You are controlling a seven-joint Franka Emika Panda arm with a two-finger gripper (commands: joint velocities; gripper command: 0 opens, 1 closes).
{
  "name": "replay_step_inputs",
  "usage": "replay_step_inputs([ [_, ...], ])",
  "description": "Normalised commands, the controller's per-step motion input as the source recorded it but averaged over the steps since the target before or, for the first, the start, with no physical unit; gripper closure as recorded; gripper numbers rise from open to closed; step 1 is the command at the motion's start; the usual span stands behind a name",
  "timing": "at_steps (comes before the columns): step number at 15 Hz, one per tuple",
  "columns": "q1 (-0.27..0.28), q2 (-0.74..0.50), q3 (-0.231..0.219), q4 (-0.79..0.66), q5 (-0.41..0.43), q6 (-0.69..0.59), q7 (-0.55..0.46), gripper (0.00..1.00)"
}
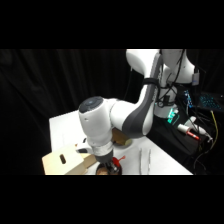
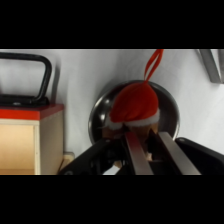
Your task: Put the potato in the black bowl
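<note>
My jaws [image 2: 150, 150] hang slightly parted over the round bowl [image 2: 102, 112], closing on the soft red cap [image 2: 134, 105] that fills it, wooden box [image 2: 25, 142] lower left.

No legible text — anywhere

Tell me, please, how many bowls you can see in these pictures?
1: a dark bowl under the gripper, partly covered by a red item. Others may be hidden.
</note>
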Motion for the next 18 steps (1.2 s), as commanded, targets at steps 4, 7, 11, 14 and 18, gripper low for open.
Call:
replay_step_inputs([
  [4,0.143,-0.10,-0.137,0.19,-0.099,-0.29,0.13,0.93],
  [7,0.181,-0.24,-0.168,0.18,-0.203,-0.41,0.21,0.93],
  [11,0.094,-0.33,-0.125,0.01,-0.178,-0.31,0.18,0.93],
  [14,-0.046,-0.38,-0.066,-0.22,-0.070,-0.17,0.11,0.93],
  [18,-0.147,-0.46,-0.031,-0.48,0.025,-0.01,0.07,0.93],
])
